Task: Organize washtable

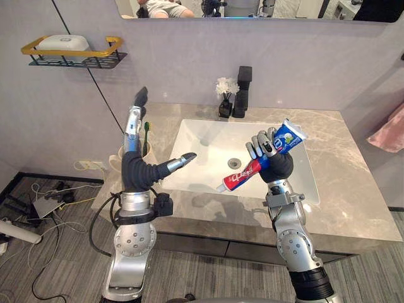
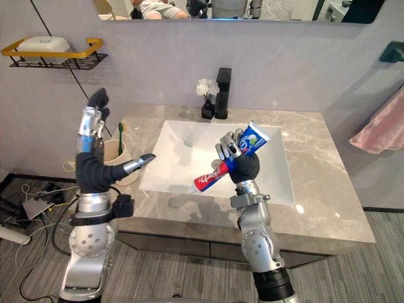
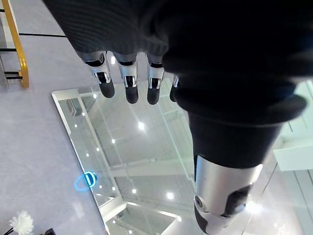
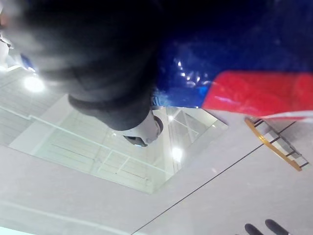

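As you look down from the head camera, a grey marble counter (image 1: 353, 189) spreads before you with a white sink (image 1: 202, 142) set in its middle. Your right hand (image 1: 278, 163) is raised over the sink's 3 o'clock part, fingers curled tightly round a toothpaste tube (image 1: 245, 174). The tube is red and blue and lies slanted in the grip: its white cap end points down toward 8 o'clock, its flat blue end up toward 2 o'clock. It hangs in the air, clear of the basin.

Your left hand (image 1: 136, 167) is lifted at the sink's 9 o'clock, over the counter's left edge. Its fingers (image 3: 127, 83) stand straight up and its thumb reaches out toward the sink; it holds nothing.

Just behind that hand, a beige cup (image 2: 115, 153) stands on the counter with a green toothbrush (image 2: 120, 136) upright in it.

At the sink's 12 o'clock rises a black faucet (image 1: 243, 88), and just beside it, on its 9 o'clock side, a small dark vase of white flowers (image 1: 226, 95). On the wall at 10 o'clock hangs a black wire shelf (image 1: 69, 53) with a gold rail, bearing a white object. A mirror (image 1: 252, 9) runs along the wall at 12 o'clock. A pink towel (image 1: 388, 129) hangs at 3 o'clock.
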Controlling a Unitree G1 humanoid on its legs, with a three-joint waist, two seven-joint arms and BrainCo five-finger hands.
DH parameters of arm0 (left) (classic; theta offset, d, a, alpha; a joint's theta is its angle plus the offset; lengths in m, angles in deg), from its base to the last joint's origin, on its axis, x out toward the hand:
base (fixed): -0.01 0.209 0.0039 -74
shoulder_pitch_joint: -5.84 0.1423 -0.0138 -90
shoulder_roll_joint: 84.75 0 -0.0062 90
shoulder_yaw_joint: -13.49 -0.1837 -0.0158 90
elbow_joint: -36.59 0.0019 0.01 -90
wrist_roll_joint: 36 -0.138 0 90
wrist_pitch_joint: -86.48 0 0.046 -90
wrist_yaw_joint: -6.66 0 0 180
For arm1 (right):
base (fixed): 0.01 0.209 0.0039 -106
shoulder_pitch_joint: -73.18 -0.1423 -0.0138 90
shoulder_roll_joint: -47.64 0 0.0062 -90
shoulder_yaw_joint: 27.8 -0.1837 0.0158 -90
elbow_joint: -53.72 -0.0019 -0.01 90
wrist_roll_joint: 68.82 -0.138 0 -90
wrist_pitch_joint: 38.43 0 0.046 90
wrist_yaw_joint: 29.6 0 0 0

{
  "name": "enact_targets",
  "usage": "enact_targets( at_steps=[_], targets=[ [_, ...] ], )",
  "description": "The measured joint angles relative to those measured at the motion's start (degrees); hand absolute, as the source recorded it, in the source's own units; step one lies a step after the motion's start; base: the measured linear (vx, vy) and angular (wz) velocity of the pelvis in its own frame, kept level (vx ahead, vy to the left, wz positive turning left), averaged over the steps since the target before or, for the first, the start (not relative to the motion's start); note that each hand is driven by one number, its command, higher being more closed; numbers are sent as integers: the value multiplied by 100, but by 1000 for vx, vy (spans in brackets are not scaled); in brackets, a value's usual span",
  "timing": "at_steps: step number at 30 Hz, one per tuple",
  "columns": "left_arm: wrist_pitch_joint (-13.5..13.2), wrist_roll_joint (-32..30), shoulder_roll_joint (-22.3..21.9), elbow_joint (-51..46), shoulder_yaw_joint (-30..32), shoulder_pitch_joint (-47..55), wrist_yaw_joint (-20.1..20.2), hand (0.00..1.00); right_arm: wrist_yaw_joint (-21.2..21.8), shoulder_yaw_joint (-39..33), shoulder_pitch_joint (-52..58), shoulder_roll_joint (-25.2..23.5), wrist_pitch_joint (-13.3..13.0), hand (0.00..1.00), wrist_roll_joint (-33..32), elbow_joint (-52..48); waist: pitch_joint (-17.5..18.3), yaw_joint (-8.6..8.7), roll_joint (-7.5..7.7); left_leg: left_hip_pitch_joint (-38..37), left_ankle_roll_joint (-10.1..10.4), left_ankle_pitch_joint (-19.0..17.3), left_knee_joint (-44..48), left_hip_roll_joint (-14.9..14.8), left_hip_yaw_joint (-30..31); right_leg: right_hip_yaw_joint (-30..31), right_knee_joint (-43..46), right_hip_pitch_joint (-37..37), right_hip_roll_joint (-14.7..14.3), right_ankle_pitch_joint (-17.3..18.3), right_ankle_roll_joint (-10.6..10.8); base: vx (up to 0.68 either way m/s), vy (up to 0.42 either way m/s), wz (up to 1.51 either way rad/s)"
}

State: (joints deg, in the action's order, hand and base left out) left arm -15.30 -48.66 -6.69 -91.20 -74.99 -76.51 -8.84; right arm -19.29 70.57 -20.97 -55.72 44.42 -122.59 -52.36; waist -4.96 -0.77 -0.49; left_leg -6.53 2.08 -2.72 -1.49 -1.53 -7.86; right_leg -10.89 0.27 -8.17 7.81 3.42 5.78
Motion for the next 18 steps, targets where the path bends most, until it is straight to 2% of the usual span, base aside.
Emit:
enact_targets(
  at_steps=[5,9,12,14,16,18],
  targets=[
    [-9,808,-523,168,1620,501,-252,0,-1,-568,168,-165,-32,100,112,-158,-23,-27,3,-2,-21,15,-34,20,53,-48,-40,-38,11,2,0,-18,-16,5],
    [37,1501,-819,1231,2571,708,-412,0,-12,-913,255,-169,-49,100,265,-157,-68,-44,-13,-12,-51,96,-147,51,144,-152,-48,-50,31,3,2,-24,-19,12],
    [96,1762,-826,1972,2710,808,-458,0,-14,-1076,357,-196,-71,100,264,-158,-75,-177,12,-35,-45,155,-253,54,175,-187,-50,-41,27,3,2,-16,-29,7],
    [137,2005,-833,2543,2802,888,-447,0,-16,-1045,446,-235,-71,100,264,-158,-72,-189,16,-31,-45,156,-256,59,233,-252,-50,-64,31,3,2,-4,-25,13],
    [166,2382,-836,3249,2840,920,-384,0,-16,-1002,511,-233,-69,100,264,-158,-67,-193,31,-20,-45,156,-261,59,273,-301,-50,-73,33,3,2,-2,-28,13],
    [304,3043,-843,3926,2824,990,-161,0,-15,-967,613,-234,-64,100,263,-158,-64,-264,89,-11,-45,156,-263,58,306,-327,-50,-78,32,3,2,1,-25,7]
  ],
)
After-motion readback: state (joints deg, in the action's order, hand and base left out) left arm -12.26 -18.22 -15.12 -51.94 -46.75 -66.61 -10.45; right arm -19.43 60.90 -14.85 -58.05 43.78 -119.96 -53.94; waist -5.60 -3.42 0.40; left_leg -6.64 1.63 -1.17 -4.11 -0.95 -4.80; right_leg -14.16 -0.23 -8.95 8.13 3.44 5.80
